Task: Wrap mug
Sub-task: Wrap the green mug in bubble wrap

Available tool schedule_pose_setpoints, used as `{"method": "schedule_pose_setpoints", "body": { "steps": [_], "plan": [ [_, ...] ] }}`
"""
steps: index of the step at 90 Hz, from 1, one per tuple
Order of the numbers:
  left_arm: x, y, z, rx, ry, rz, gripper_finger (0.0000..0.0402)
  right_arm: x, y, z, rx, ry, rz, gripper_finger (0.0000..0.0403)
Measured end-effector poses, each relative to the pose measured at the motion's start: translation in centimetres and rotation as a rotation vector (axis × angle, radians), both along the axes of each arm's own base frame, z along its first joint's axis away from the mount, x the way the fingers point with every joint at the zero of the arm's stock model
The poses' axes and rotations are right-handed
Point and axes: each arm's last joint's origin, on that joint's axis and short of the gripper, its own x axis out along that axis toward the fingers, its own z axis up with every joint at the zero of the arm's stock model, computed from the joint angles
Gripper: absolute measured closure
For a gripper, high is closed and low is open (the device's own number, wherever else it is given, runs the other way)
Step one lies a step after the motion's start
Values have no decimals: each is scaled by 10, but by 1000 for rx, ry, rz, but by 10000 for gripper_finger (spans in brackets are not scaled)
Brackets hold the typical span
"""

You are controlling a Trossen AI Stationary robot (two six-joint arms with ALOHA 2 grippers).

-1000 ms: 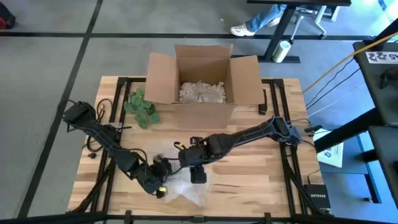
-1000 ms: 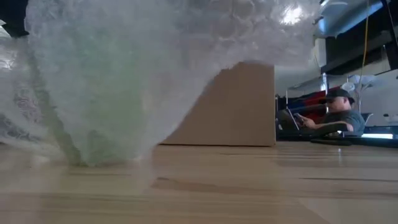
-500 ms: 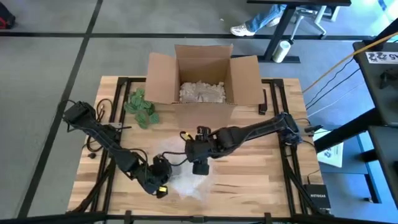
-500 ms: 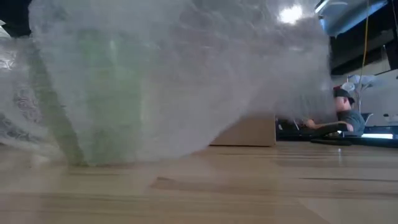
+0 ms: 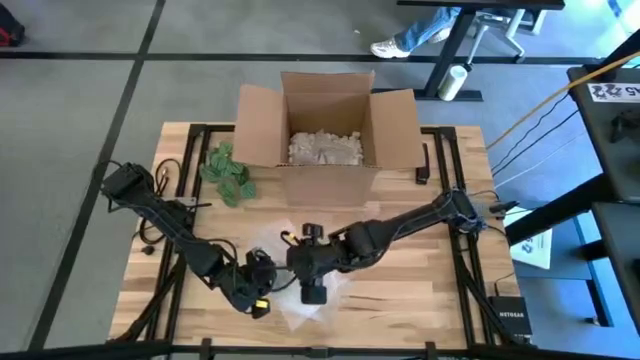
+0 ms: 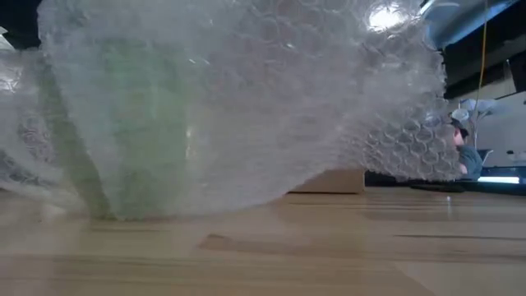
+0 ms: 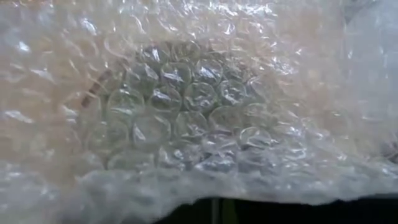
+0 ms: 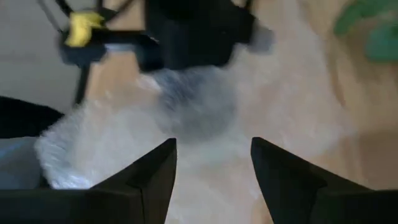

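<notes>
Bubble wrap (image 5: 300, 300) sits bunched on the near side of the cardboard box (image 5: 325, 125), with the mug (image 6: 148, 131) a green blur inside it. The right gripper (image 8: 213, 165) hangs over it, fingers spread. The left gripper (image 5: 262, 290) is right against the wrap; can't tell its fingers.

"NETGEAR" — faint white lettering on the black box (image 5: 511, 318) — table's right edge.
</notes>
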Motion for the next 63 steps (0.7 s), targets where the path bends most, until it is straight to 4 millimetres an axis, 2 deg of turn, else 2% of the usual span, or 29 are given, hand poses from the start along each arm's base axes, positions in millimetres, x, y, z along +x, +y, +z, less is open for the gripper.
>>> {"method": "schedule_pose_setpoints", "body": {
  "steps": [7, 15, 27, 30, 49, 63],
  "plan": [
    [0, 0, 0, 0, 0, 0, 402, 7, 4, -11, 25, 10, 27, 235],
    [0, 0, 3, 10, -3, -13, 402, 11, 6, -21, 6, 20, 35, 283],
    [3, 0, 19, 30, -31, -47, 402, 11, 11, -17, -35, -32, 47, 377],
    [4, 1, 23, 35, -28, -43, 402, 9, 12, -14, -36, -35, 52, 389],
    [16, 18, 35, 54, 47, -28, 402, -9, 28, 1, -59, -48, 41, 377],
    [20, 24, 35, 33, 63, -40, 402, -37, 39, 19, -196, -52, -6, 399]
  ]
}}
